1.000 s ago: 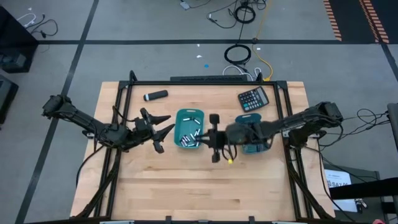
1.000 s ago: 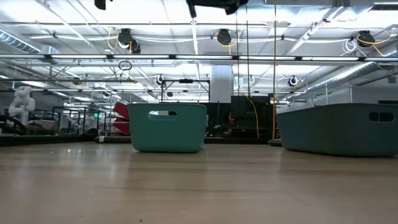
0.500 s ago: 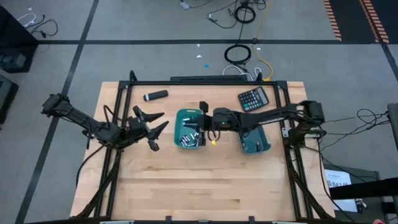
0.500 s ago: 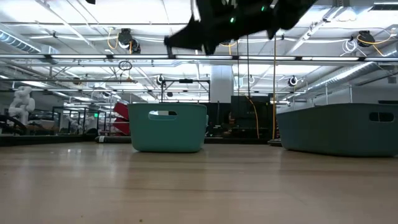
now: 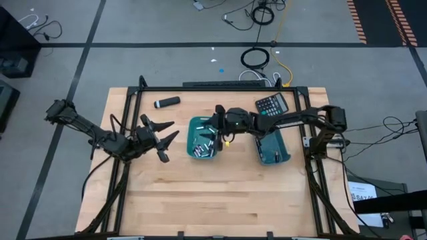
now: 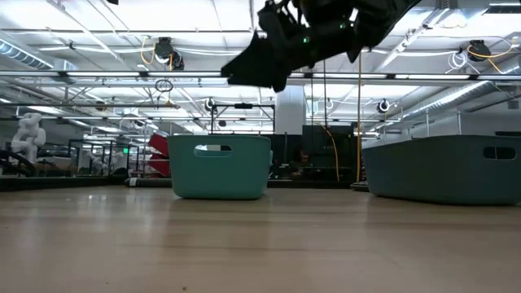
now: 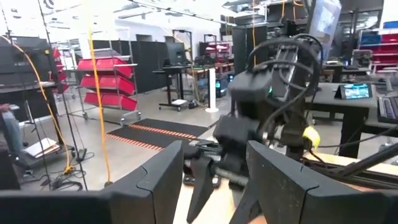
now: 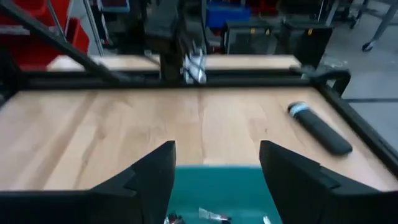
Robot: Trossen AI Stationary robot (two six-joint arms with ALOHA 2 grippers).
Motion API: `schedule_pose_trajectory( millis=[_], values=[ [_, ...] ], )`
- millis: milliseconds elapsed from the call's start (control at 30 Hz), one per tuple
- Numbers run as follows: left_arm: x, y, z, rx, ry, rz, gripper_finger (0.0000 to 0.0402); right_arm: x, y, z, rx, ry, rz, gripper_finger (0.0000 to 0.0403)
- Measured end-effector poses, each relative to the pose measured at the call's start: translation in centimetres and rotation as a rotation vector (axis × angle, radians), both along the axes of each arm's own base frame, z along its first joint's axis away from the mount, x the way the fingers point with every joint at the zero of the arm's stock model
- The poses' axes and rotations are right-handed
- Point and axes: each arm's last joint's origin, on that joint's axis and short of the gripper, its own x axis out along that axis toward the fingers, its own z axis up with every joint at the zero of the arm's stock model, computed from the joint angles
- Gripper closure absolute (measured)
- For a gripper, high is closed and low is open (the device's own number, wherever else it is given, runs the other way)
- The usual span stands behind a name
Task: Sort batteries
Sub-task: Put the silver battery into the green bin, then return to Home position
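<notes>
High view: the right gripper (image 5: 215,128) has moved from beside the left bin (image 5: 204,138) to above its right rim, fingers spread, holding nothing. The left gripper (image 5: 165,137) stays over bare table (image 5: 200,193) left of that bin, fingers wide. Batteries (image 5: 205,148) lie in the left bin, pointing various ways; the right bin (image 5: 274,148) sits well apart.

Pale, smooth matt wooden tabletop (image 5: 220,193) framed in black metal rail (image 5: 220,89) carries two smooth teal plastic bins (image 5: 203,138), the one under the right arm's matt black pincer (image 5: 218,131) holding small shiny silvery metal batteries (image 5: 205,149), beside a dark plastic calculator (image 5: 271,106).
</notes>
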Motion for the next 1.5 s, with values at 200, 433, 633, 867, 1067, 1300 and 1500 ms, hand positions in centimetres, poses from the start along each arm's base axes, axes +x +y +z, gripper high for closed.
schedule_pose_trajectory(
  millis=[200, 433, 633, 867, 1067, 1300, 1500],
  values=[
    [0.2, -0.1, -0.4, -0.017, 0.017, 0.0, 0.0215, -0.4, 0.4, 1.1, 0.08, -0.026, -0.008, 0.0176],
    [0.8, -0.1, -1.2, -0.168, -0.017, 0.0, 0.0215, -0.9, 1.6, 1.2, 0.023, 0.034, 0.088, 0.0187],
    [0.9, 0.1, -1.3, -0.289, -0.084, 0.002, 0.0215, -3.4, 2.4, 5.6, -0.029, -0.045, 0.191, 0.0188],
    [1.0, 0.5, -1.2, -0.374, -0.141, 0.014, 0.0215, -8.5, 3.8, 8.7, -0.036, -0.084, 0.296, 0.0188],
    [0.9, 0.4, -0.6, -0.371, -0.182, 0.006, 0.0215, -13.9, 4.0, 9.0, -0.019, -0.202, 0.283, 0.0188],
    [0.2, 0.8, 1.7, -0.286, -0.31, 0.02, 0.0215, -17.9, 4.1, 8.4, 0.006, -0.26, 0.271, 0.0188],
    [-0.9, 1.3, 3.0, -0.226, -0.362, 0.046, 0.0215, -20.7, 4.3, 7.6, 0.027, -0.3, 0.268, 0.0188]
  ],
)
